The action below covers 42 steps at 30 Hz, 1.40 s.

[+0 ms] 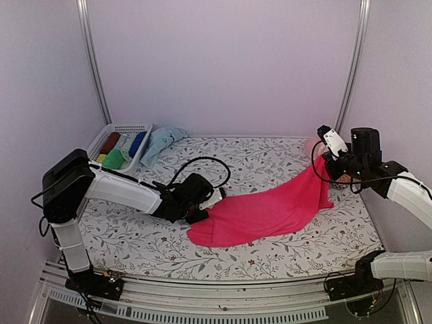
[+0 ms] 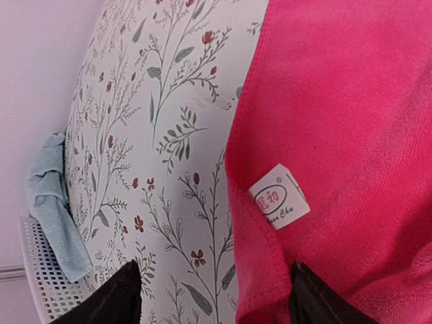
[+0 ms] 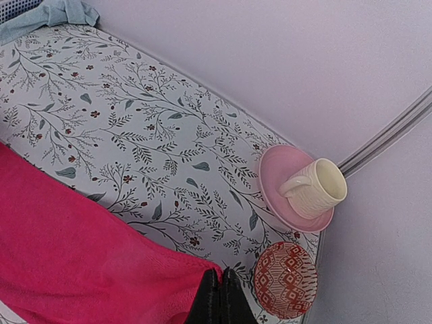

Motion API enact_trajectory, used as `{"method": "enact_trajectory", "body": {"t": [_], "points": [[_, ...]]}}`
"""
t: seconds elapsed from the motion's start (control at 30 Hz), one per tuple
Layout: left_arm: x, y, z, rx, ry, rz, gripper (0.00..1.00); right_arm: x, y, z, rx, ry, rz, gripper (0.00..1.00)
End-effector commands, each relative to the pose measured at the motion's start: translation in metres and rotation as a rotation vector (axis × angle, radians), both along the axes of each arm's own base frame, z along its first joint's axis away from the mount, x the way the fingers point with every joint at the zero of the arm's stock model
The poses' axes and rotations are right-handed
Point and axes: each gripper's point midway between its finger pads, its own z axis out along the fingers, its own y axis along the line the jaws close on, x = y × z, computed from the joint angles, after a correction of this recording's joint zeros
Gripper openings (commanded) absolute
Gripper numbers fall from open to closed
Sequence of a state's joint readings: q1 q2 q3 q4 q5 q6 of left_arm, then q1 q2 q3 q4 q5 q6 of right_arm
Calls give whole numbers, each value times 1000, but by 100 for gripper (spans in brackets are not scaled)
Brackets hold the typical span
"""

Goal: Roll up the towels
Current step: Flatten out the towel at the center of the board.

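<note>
The bright pink towel (image 1: 270, 210) lies unrolled across the table's middle, and its right corner is lifted. My right gripper (image 1: 326, 169) is shut on that corner; in the right wrist view its fingertips (image 3: 221, 297) pinch the pink towel's (image 3: 74, 250) hem. My left gripper (image 1: 200, 210) is open at the towel's left end. In the left wrist view its gripper (image 2: 216, 304) straddles the pink towel's (image 2: 351, 121) hem near a white label (image 2: 279, 196). The pale blue towel (image 1: 160, 143) lies crumpled beside the basket, and it also shows in the left wrist view (image 2: 52, 202) and the right wrist view (image 3: 50, 12).
A white basket (image 1: 116, 130) with coloured rolls stands at the back left. A pink saucer (image 3: 277, 169) with a cream cup (image 3: 317, 189) and a red patterned bowl (image 3: 285, 280) stand at the back right, close to my right gripper.
</note>
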<state>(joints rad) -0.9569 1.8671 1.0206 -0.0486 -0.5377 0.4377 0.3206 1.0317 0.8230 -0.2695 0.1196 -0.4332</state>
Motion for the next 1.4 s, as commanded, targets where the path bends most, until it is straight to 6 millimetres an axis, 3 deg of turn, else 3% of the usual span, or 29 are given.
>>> {"method": "enact_trajectory", "body": {"t": [0.0,0.23,0.4,0.67,0.93,1.37], "points": [[14,-1,6,-13,-35,27,73,-1,4,1,14,1,10,2],[15,1,2,-17,-41,37,69,-1,4,1,14,2,11,2],[17,4,3,-28,-38,52,81,-1,4,0,14,4,11,2],[27,17,18,-53,-102,123,87,0,5,-1,11,8,14,2],[18,8,10,-105,6,67,97,0,4,-2,10,9,12,2],[24,16,-2,-41,11,82,96,-1,5,-3,8,11,15,2]]}}
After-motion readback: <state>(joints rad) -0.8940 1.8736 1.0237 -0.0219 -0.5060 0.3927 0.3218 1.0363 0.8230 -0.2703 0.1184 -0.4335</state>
